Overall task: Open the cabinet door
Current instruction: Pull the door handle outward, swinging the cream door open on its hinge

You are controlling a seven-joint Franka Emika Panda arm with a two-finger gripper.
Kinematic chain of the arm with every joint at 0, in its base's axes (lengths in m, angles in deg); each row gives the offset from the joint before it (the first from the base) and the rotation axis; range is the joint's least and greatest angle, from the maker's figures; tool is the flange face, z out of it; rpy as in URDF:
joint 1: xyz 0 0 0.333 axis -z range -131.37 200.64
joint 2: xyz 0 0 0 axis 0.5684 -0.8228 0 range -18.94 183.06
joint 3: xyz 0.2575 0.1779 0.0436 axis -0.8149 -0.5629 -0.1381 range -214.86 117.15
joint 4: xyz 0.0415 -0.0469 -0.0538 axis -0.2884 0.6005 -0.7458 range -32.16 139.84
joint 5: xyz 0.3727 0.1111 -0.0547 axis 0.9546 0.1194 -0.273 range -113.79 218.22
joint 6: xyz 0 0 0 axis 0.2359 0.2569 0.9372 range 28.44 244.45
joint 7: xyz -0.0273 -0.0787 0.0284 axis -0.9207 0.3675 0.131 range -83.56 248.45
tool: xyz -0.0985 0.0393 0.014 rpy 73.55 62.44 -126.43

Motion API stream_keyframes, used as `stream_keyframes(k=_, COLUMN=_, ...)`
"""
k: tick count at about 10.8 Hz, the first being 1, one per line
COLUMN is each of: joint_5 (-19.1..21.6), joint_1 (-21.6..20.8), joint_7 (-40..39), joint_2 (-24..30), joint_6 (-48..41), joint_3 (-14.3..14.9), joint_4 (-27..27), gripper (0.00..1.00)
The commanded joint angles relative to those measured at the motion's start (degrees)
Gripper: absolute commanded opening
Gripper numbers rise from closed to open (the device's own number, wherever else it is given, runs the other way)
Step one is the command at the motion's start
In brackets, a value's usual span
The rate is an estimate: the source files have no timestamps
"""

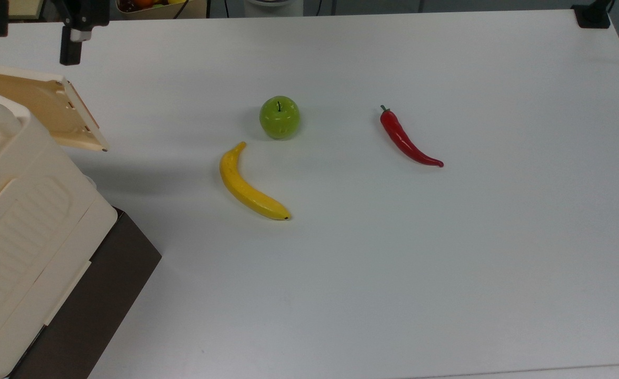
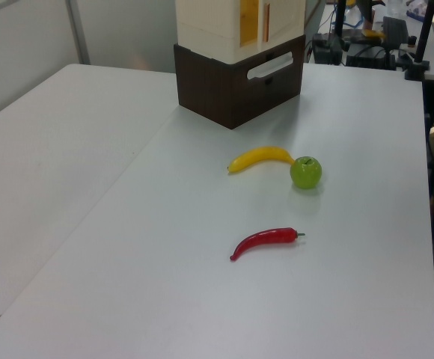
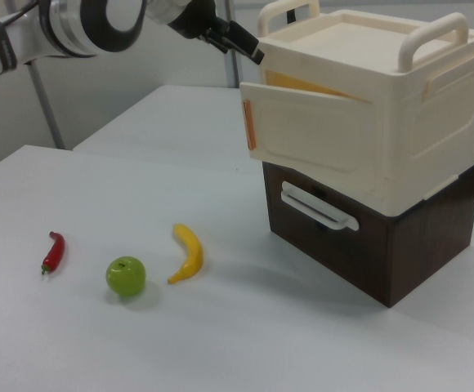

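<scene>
Top view is showing the cabinet door (image 1: 51, 113) hanging partly open off the cabinet (image 1: 20, 221) at the counter (image 1: 393, 263) edge. The claw (image 1: 30, 31) is sitting wide above, gripping nothing. Probably it should push gently to open it more.

A lab: robot arm (image 3: 73, 24), white worktables (image 1: 446, 263), camera stands.

The top view looks steeply down on the table (image 1: 446, 295) from above, cabinet (image 1: 20, 221) at the top view's left edge. The left view looks along the table toward the cabinet (image 2: 232, 30) from farther off. The right view faces it (image 3: 384, 131) closely. All share the banana (image 1: 249, 187) (image 2: 260, 157) (image 3: 188, 253).
</scene>
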Motion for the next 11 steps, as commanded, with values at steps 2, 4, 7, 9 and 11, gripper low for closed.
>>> stream_keyframes(k=2, joint_5=0.7, joint_1=-0.5, joint_7=1.1, joint_2=-4.0, joint_6=8.9, joint_3=0.5, joint_4=0.1, gripper=1.0)
stream_keyframes(k=4, joint_5=0.3, joint_1=-0.5, joint_7=0.4, joint_2=-3.9, joint_6=8.0, joint_3=0.5, joint_4=0.6, gripper=1.0)
stream_keyframes(k=7, joint_5=0.6, joint_1=-0.4, joint_7=-1.5, joint_2=-2.4, joint_6=-0.3, joint_3=0.6, joint_4=1.0, gripper=1.0)
stream_keyframes(k=9, joint_5=1.2, joint_1=-0.4, joint_7=-5.1, joint_2=-1.3, joint_6=-7.7, joint_3=0.7, joint_4=0.8, gripper=1.0)
stream_keyframes(k=11, joint_5=1.3, joint_1=-0.1, joint_7=-7.1, joint_2=0.0, joint_6=-13.7, joint_3=0.7, joint_4=0.8, gripper=1.0)
